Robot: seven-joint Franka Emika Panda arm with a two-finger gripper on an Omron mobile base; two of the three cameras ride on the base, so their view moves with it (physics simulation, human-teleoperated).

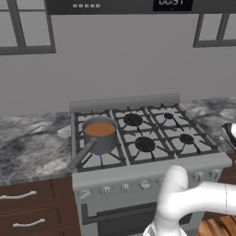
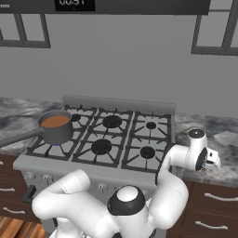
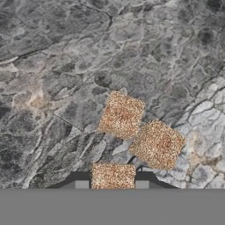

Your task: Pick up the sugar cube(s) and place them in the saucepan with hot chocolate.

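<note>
Hovering over three sugar cubes (image 3: 121,115) on the marble worktop (image 3: 52,66), the end effector (image 3: 112,184) (fingers closed, gripping the nearest cube (image 3: 113,176)) looks ready to lift, then carry to the saucepan (image 1: 99,134).

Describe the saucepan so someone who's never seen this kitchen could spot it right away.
Find the grey stove set between marble counters. On its front left burner stands a small round grey saucepan, its long dark handle pointing toward the front edge. It is the stove's one pot, with orange-brown liquid inside.

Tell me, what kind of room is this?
A kitchen, most likely: there's a gas stove with a saucepan on a burner, a marble counter and wooden drawers below.
</note>
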